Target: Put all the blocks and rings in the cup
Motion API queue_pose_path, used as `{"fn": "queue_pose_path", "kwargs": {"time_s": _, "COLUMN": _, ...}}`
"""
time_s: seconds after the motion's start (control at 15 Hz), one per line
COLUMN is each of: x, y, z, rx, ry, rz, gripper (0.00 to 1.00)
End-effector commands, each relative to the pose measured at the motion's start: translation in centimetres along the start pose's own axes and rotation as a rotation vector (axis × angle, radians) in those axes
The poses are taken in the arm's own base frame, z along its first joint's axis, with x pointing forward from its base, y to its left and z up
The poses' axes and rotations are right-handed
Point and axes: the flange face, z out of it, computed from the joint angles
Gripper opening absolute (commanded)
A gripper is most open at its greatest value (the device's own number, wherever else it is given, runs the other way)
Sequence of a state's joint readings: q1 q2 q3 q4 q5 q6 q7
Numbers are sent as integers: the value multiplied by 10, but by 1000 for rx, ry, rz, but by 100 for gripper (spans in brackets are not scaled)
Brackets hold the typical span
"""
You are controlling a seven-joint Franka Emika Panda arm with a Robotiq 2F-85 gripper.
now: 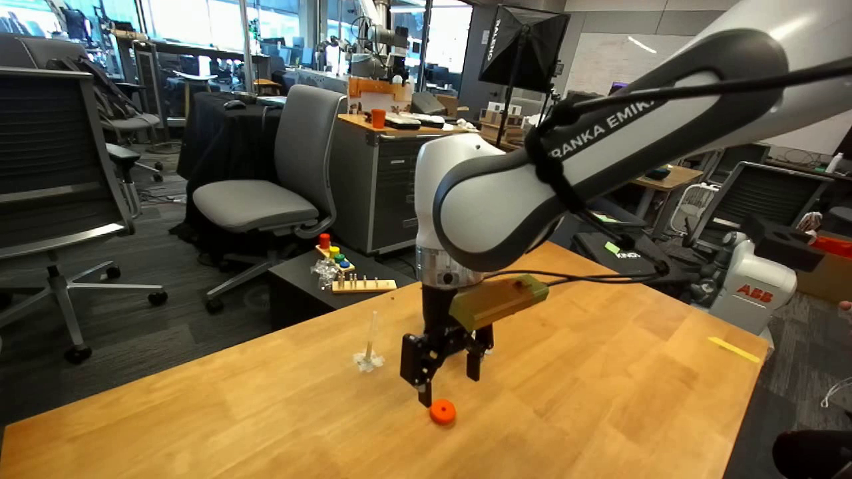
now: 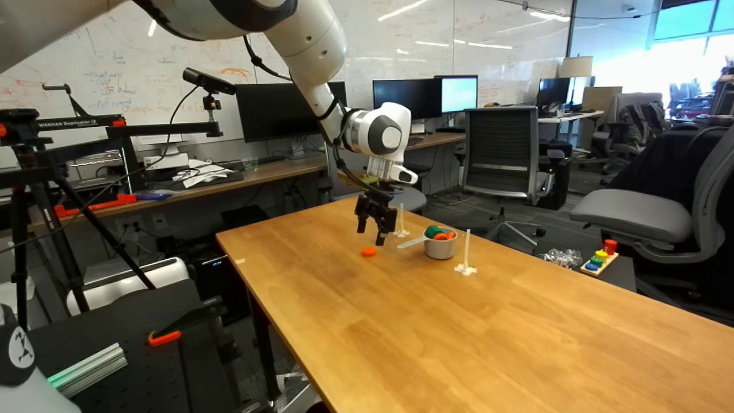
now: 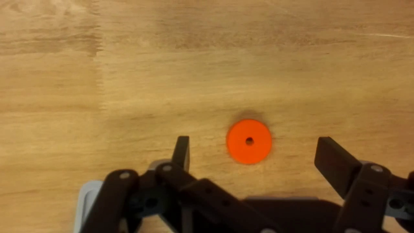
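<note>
While the Robotiq gripper (image 1: 449,390) hangs above the wooden table (image 3: 145,84) with its fingers (image 3: 335,160) spread wide apart, an orange ring (image 3: 237,142) lies flat on the tabletop beneath it. The wrist view shows the ring about midway between the two fingertips, apart from both; in both exterior views it sits well in from the table's visible edges. In an exterior view the grey cup (image 2: 440,250) stands upright between the ring and the table's right-hand edge, nearer that edge, its pale handle (image 2: 412,242) pointing out toward the ring's side. A dark green block (image 2: 433,231) and orange pieces (image 2: 451,235) show inside its rim, too small to give exact shapes.

The ring is a smooth, matte disc with a small round hole at its centre. The table's honey-coloured boards are streaked with grain, and a zigzag finger joint crosses them. Round and smooth-walled, the cup narrows slightly toward its base. Two thin pale rods (image 2: 467,249) stand upright on crumpled whitish feet, one just beside the cup, one farther back toward the table's far corner. The fingers are dark, with blunt, squared tips.
</note>
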State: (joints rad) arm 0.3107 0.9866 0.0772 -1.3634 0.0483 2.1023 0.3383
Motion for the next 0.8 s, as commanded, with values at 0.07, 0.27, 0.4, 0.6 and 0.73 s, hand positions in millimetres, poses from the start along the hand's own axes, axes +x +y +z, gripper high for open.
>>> {"fn": "queue_pose_path", "kwargs": {"time_s": 0.07, "x": 8, "y": -22, "z": 17, "rx": -19, "ry": -22, "rz": -43, "gripper": 100}}
{"fn": "queue_pose_path", "kwargs": {"time_s": 0.27, "x": 11, "y": -31, "z": 20, "rx": -31, "ry": -22, "rz": -59, "gripper": 100}}
{"fn": "queue_pose_path", "kwargs": {"time_s": 0.4, "x": 12, "y": -32, "z": 19, "rx": -37, "ry": -28, "rz": -61, "gripper": 100}}
{"fn": "queue_pose_path", "kwargs": {"time_s": 0.6, "x": 15, "y": -28, "z": 18, "rx": -40, "ry": -41, "rz": -51, "gripper": 100}}
{"fn": "queue_pose_path", "kwargs": {"time_s": 0.73, "x": 18, "y": -24, "z": 18, "rx": -44, "ry": -50, "rz": -43, "gripper": 100}}
